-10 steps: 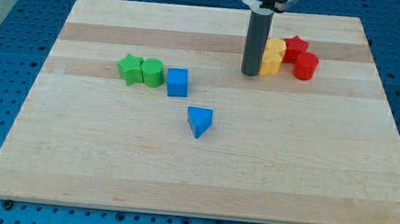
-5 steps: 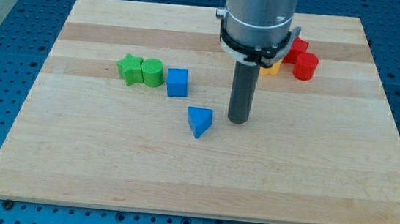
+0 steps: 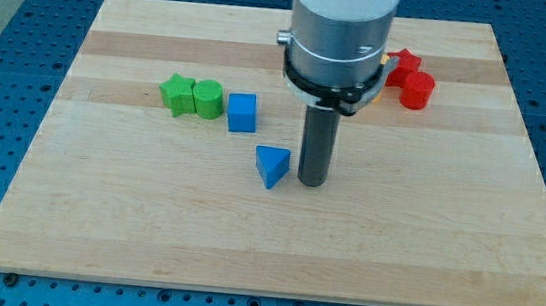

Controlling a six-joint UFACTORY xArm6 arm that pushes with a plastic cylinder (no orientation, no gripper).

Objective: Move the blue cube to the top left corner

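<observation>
The blue cube (image 3: 242, 113) sits on the wooden board (image 3: 147, 211) left of centre, just right of a green cylinder-like block (image 3: 208, 99). A green star-like block (image 3: 175, 94) is next to that on the left. A blue triangular block (image 3: 272, 165) lies below and right of the cube. My tip (image 3: 310, 182) rests on the board just right of the blue triangle, a small gap apart, and below and right of the blue cube.
Two red blocks (image 3: 411, 79) sit near the view's top right, partly hidden behind the arm's body (image 3: 340, 34). Yellow blocks seen earlier there are hidden by the arm. Blue perforated table surrounds the board.
My tip has moved from beside the yellow blocks at the top right down and left to beside the blue triangle. No block has moved.
</observation>
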